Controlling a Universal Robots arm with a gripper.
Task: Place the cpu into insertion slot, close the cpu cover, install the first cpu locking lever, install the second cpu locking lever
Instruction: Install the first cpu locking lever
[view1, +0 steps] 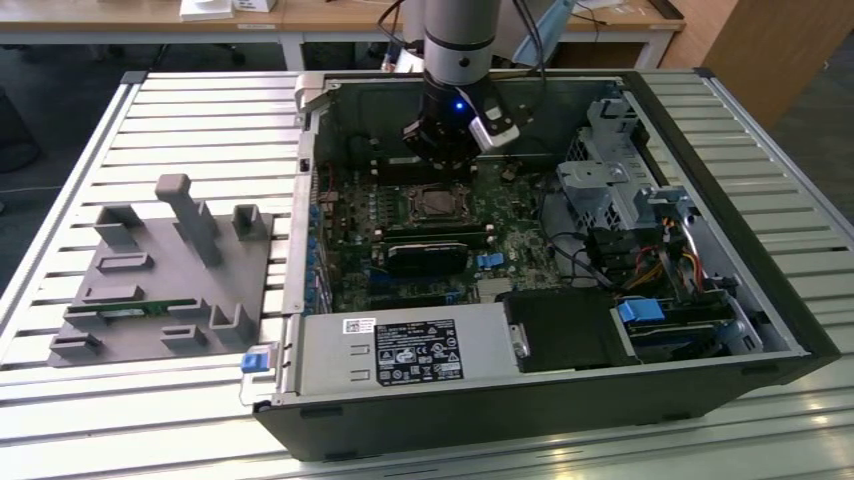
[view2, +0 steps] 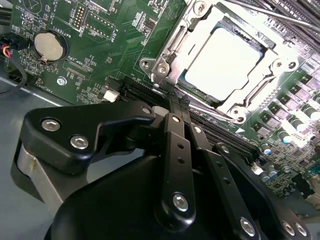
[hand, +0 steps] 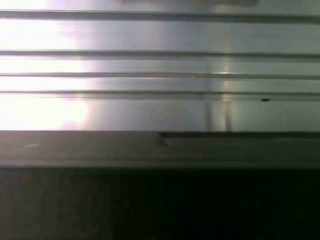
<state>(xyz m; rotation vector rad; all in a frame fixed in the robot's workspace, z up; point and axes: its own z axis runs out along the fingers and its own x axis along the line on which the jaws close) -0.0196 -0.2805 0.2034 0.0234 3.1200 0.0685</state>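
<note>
Cpu (view2: 222, 57): seated in its socket, ready for clamping.
Cpu cover (view2: 167, 52): down, framing the chip.
Tool (view2: 175, 107): clenched, empty, beside the socket edge.

Dull silver cpu (view2: 222, 57) inside a grey metal cpu cover (view2: 165, 55). Green motherboard (view2: 100, 45) at nine o'clock of it. Black gripper (view2: 175, 107).

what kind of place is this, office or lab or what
Probably a robotics lab or test bench: an open black desktop computer case lies on a ribbed aluminium table, beside a grey plastic parts fixture, with wooden desks behind.
</note>
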